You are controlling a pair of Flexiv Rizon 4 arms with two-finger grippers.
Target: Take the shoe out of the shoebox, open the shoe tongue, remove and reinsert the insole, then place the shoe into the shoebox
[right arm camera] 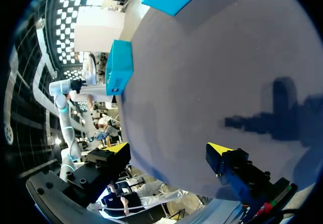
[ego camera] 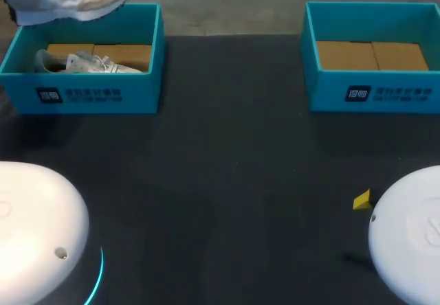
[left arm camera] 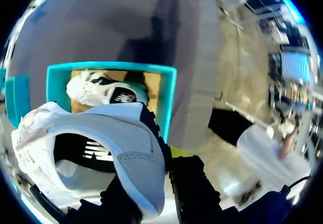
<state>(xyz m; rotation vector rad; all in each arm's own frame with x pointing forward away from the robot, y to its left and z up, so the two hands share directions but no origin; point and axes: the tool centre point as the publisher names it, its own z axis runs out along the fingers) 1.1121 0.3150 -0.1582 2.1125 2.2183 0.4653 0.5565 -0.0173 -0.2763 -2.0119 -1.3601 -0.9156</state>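
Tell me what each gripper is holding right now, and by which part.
Left gripper holds a white shoe by what looks like its heel end; right gripper is empty, fingers open.

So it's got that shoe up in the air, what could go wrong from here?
1. The left hand pinches the white sneaker by one edge only, so it might slip or swing loose.
2. It hangs over the teal cardboard shoebox, where a second white sneaker lies; a drop could land on it.
3. The right hand is open over the dark table, so nothing backs up the hold.
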